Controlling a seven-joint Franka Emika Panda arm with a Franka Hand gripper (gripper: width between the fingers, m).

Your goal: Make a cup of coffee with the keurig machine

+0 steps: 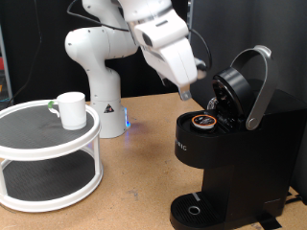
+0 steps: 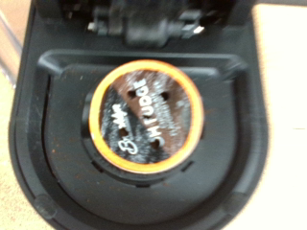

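Coffee pod (image 2: 146, 114) with orange rim seated in your coffee maker (image 1: 225, 153), lid (image 1: 240, 88) raised, gripper (image 1: 185, 94) just above the pod, finger state you cannot tell, white cup (image 1: 69, 109) on round two-tier stand (image 1: 50, 158), well apart at the exterior view's left.

I see the tall black coffee maker (image 1: 225, 153) in matt plastic, its pod's dark foil top (image 2: 146, 117) glossy, and the small white mug (image 1: 70, 108) in smooth glazed ceramic.
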